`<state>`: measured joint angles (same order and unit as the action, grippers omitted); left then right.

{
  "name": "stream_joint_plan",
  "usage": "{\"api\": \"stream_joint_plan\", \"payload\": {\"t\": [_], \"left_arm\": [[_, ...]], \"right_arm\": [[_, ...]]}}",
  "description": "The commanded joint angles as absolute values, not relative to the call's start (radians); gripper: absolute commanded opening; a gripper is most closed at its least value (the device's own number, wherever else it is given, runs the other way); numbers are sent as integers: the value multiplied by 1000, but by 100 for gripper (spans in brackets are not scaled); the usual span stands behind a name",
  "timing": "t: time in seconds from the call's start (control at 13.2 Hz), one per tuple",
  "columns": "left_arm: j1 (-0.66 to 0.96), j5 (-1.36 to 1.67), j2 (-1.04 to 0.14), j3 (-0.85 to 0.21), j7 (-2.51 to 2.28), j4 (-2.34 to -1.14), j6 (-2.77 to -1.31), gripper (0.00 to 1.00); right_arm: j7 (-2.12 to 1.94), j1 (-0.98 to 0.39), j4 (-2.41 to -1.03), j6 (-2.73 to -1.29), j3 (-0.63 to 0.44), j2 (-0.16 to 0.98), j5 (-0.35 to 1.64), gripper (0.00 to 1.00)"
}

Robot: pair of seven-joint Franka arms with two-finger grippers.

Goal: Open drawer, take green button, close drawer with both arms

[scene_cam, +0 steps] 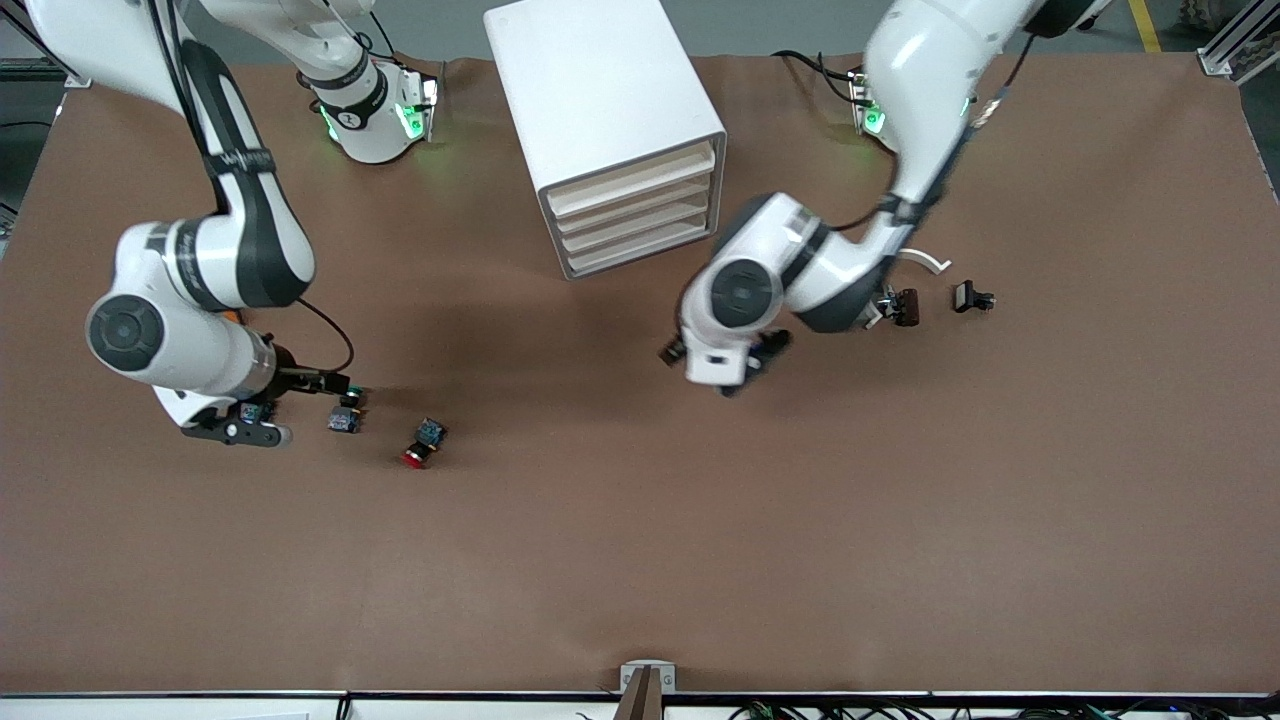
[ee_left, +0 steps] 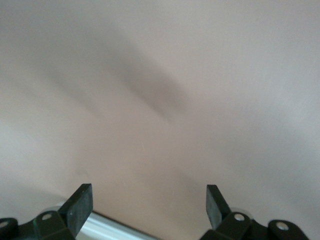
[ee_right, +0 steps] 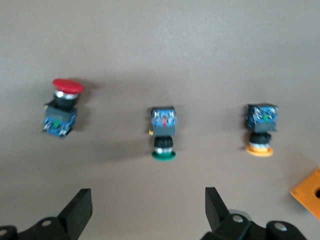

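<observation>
The white cabinet (scene_cam: 590, 80) stands near the robots' bases, and all four of its cream-white drawers (scene_cam: 635, 205) are shut. The green-capped button (scene_cam: 345, 415) lies on its side on the table toward the right arm's end; it also shows in the right wrist view (ee_right: 164, 134). My right gripper (scene_cam: 238, 432) hangs open and empty above the table beside it, its open fingers (ee_right: 80, 207) framing the button in the right wrist view. My left gripper (scene_cam: 738, 372) is open and empty over bare table, nearer to the camera than the cabinet; its fingers (ee_left: 80, 205) frame only brown table.
A red-capped button (scene_cam: 422, 445) (ee_right: 62, 107) lies beside the green one. A yellow-capped button (scene_cam: 250, 412) (ee_right: 260, 131) lies under the right hand. An orange piece (ee_right: 307, 197) is next to it. Two small black parts (scene_cam: 905, 305) (scene_cam: 972, 297) lie toward the left arm's end.
</observation>
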<state>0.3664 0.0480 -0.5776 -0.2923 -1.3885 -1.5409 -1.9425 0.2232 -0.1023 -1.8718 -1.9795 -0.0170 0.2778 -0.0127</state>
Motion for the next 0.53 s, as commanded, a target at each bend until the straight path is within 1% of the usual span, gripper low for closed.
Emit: {"api": "stream_joint_plan", "payload": {"t": [0.0, 0.08, 0.23, 0.38, 0.45], "left_arm": [[241, -17, -459, -302, -1367, -1525, -1858, 100], [177, -21, -439, -305, -1289, -1488, -1805, 100], [103, -26, -426, -301, -1182, -1401, -1679, 100], [11, -26, -379, -305, -1161, -1376, -1638, 100], [-24, -26, -344, -307, -1108, -1377, -1638, 100]], "right_arm": [[229, -109, -1862, -1844, -15, 154, 6, 100], [215, -103, -1846, -1779, -15, 114, 6, 100], [212, -100, -1806, -1676, -20, 52, 6, 100], [209, -100, -1732, -1577, -23, 8, 6, 100], [192, -97, -1682, -1522, -28, 8, 6, 100]]}}
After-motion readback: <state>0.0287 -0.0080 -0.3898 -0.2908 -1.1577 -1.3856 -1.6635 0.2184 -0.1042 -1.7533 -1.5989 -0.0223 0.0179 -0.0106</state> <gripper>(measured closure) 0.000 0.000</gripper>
